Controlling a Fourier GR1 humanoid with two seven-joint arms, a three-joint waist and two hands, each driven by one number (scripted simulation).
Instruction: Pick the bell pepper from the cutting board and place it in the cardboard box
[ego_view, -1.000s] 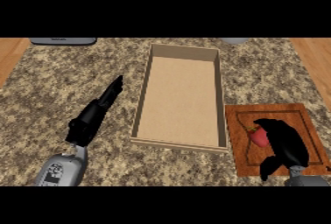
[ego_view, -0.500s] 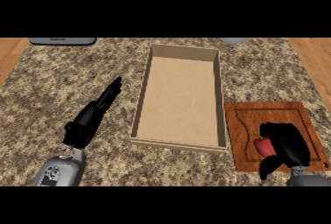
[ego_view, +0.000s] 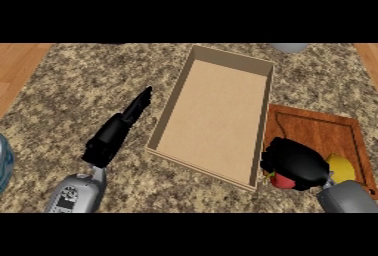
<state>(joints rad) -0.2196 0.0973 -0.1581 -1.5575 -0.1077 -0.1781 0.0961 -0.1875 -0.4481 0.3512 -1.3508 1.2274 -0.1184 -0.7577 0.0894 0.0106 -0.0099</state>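
Head view. Cardboard box (ego_view: 214, 115) lies on the granite counter (ego_view: 74, 90), long and shallow, open top; only its bare tan floor shows inside. Wooden cutting board (ego_view: 317, 130) sits just right of the box, near edge touching or nearly touching the box wall.

Right hand (ego_view: 297, 164) over the board's near-left corner, fingers curled down around a red bell pepper (ego_view: 280, 182); only a small red patch shows beneath the palm, the rest hidden. Pepper is at the board, beside the box's near-right corner, not in the box. A yellow object (ego_view: 340, 165) peeks out just right of the hand; kind cannot be told.

Left hand (ego_view: 122, 127) rests left of the box, fingers straight, holding nothing, apart from the box wall.

Grey rounded object (ego_view: 288, 47) at top edge, partly cut off.
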